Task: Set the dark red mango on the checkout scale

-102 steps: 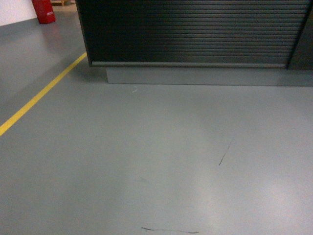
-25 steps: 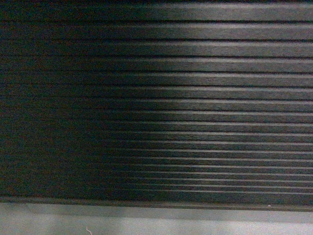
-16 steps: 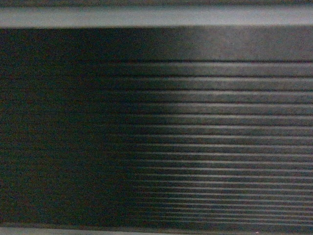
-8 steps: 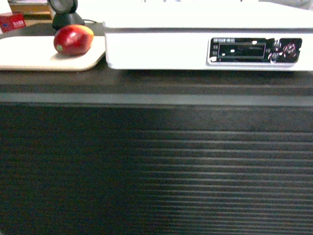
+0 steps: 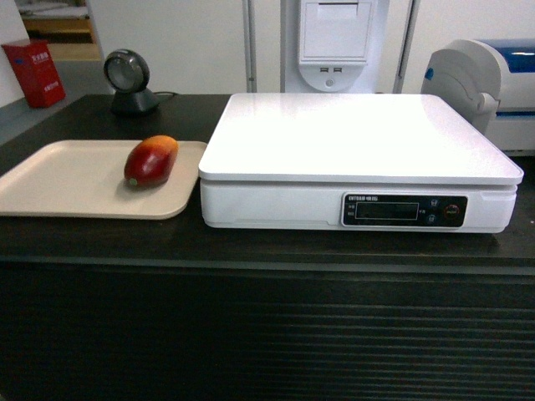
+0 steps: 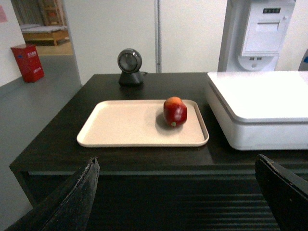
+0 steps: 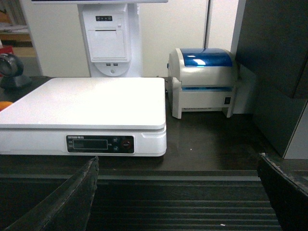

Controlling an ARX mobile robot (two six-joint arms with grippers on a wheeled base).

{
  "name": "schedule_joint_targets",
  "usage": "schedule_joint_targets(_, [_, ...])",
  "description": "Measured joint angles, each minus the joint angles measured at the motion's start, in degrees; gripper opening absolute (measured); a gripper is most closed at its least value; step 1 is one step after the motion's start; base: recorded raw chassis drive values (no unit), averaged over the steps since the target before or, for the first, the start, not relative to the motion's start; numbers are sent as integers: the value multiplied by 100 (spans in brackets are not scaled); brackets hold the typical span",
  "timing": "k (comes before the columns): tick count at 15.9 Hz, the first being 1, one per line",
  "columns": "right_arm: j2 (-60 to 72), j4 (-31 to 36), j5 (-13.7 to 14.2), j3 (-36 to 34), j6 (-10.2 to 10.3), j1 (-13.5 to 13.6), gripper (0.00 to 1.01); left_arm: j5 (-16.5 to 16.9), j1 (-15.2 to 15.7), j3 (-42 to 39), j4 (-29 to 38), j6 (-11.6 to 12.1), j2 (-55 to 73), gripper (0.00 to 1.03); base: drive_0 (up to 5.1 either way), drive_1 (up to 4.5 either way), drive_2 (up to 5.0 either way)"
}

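The dark red mango (image 5: 151, 160) lies on a beige tray (image 5: 58, 180), left of the white scale (image 5: 351, 159) on the black checkout counter (image 5: 267, 251). In the left wrist view the mango (image 6: 174, 111) rests on the tray's right part, with the scale (image 6: 262, 106) to its right. My left gripper (image 6: 175, 166) is open and empty, in front of the counter's edge. My right gripper (image 7: 178, 163) is also open and empty, facing the scale (image 7: 86, 108) from just above counter-top height. Neither gripper shows in the head view.
A round black scanner (image 5: 129, 79) stands behind the tray. A white printer column (image 5: 334, 46) rises behind the scale. A white and blue label printer (image 7: 204, 82) sits right of the scale. A red box (image 5: 33, 71) stands on the floor far left.
The head view has risen from the floor, past the ribbed counter front, up to the counter top; mango, tray and scale now show fully from above.
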State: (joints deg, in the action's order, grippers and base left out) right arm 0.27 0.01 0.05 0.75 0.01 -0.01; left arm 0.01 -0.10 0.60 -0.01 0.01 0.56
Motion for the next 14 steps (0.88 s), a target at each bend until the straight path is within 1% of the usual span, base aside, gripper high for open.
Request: schedule_joint_targets(14, [0,-20,-4,0,-4,0,98,-2,0,0,-20,0,-2,98,0,0,0])
